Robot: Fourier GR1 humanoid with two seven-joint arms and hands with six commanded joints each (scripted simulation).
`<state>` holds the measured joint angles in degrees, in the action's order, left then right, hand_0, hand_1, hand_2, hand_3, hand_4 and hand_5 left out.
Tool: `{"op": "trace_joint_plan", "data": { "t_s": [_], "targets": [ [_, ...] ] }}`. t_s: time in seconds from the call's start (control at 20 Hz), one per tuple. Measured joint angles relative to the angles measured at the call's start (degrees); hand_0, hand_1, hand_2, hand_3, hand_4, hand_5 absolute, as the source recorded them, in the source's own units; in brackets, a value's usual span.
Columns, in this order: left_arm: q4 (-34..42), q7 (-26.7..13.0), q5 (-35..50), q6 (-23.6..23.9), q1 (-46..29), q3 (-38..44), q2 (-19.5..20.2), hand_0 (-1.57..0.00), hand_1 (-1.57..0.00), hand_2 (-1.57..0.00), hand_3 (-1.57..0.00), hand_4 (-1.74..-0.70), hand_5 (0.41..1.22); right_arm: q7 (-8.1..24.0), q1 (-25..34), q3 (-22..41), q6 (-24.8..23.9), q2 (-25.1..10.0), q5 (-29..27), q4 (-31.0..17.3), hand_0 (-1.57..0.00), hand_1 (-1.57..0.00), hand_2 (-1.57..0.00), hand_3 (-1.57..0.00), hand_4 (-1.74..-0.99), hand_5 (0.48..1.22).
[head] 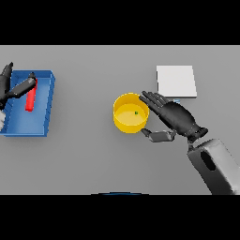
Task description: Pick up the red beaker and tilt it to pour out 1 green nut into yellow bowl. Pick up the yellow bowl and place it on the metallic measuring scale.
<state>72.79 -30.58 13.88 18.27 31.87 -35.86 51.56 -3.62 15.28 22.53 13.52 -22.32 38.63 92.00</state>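
Observation:
The yellow bowl [121,125] stands near the middle of the table with one small green nut [136,112] inside it. My right hand [176,117] is open just right of the bowl. Its straight fingers reach the bowl's right rim and its thumb points at the lower right wall. The red beaker [30,99] lies in the blue tray [28,124] at the far left. My left hand [19,88] hovers open over the tray, one finger stretched to the beaker's upper end. The metallic measuring scale [176,80] is a pale square plate at the back right.
The blue tray's raised walls enclose the beaker at the left edge. The scale lies just behind my right hand's fingers, a short way right of the bowl.

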Motion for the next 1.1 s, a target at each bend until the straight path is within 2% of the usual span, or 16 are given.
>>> {"op": "trace_joint_plan", "data": {
  "t_s": [0.15,0.3,0.5,0.65,0.85,1.1],
  "targets": [
    [0.76,0.63,0.20,-0.02,-0.71,-0.14,0.21,0.00,0.00,0.00,0.00,-0.80,0.723,-0.67,4.09,2.05,2.66,-0.45,1.35,-2.96,0.00,0.00,0.00,0.00,-1.274,0.656],
    [-0.30,-0.41,-0.53,0.01,0.14,-0.48,-0.04,0.00,0.00,0.00,0.00,-0.80,0.718,-2.44,7.19,4.32,5.52,-0.98,2.34,-5.57,0.00,0.00,0.00,0.00,-1.277,0.677],
    [-0.58,0.16,0.13,-0.73,0.14,0.04,0.48,0.00,0.00,0.00,0.00,-0.79,0.720,-4.73,11.53,7.45,7.69,-0.04,3.89,-10.52,0.00,0.00,0.00,0.00,-1.250,0.686],
    [-0.16,0.47,0.04,-0.76,0.51,-0.12,0.19,0.00,0.00,0.00,0.00,-0.80,0.729,-4.60,13.71,8.49,9.64,0.67,4.03,-13.73,0.00,0.00,0.00,0.00,-1.243,0.682],
    [0.47,0.17,-0.21,-0.60,0.32,-0.34,0.59,0.00,0.00,0.00,0.00,-0.80,0.734,-5.71,15.79,10.67,11.61,1.65,4.84,-17.14,0.00,0.00,0.00,0.00,-1.281,0.674],
    [-0.06,-0.28,0.21,-0.93,0.68,0.36,1.27,0.00,0.00,0.00,0.00,-0.80,0.736,-4.56,17.70,12.51,12.95,2.75,6.28,-20.55,0.00,0.00,0.00,0.00,-1.306,0.681]
  ]
}}
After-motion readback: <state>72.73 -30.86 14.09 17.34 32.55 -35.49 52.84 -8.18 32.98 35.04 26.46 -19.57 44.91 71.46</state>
